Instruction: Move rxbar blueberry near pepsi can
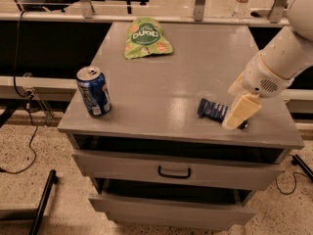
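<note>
The rxbar blueberry [212,108], a small dark navy bar, lies flat near the front right edge of the grey cabinet top [171,77]. My gripper [239,112], cream-coloured on a white arm, comes down from the upper right and sits over the bar's right end, hiding that end. The pepsi can [93,91], blue with a silver top, stands upright near the front left corner, far to the left of the bar and the gripper.
A green snack bag [145,37] lies at the back middle of the top. Below the top are a partly open drawer with a dark handle [174,172] and a lower drawer pulled partly out. A water bottle [243,0] stands behind.
</note>
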`<state>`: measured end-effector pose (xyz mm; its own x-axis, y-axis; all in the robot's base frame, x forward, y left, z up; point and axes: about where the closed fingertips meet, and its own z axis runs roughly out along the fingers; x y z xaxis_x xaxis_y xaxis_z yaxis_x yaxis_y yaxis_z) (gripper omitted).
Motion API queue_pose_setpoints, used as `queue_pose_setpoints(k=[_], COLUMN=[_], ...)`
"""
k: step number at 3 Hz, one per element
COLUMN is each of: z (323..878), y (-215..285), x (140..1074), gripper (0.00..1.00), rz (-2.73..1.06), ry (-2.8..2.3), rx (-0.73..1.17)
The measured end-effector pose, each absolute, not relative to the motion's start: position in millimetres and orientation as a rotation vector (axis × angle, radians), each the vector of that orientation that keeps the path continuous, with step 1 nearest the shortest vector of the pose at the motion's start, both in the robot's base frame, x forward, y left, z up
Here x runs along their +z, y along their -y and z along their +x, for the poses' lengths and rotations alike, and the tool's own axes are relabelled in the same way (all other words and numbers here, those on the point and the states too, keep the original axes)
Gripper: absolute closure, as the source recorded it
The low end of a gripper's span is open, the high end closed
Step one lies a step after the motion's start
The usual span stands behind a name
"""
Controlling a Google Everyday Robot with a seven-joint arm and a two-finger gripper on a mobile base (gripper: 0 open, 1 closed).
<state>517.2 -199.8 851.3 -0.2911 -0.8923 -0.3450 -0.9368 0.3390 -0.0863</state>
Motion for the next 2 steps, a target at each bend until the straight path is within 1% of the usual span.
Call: queue_pose_setpoints(k=[1,2], z=[518.3,519.3], y=[200.6,200.7], x=[847.4,842.0], gripper=[0.02,0.25], rz=[-1.621,-1.620], ry=[-2.283,-2.290], rx=[0.195,0.202])
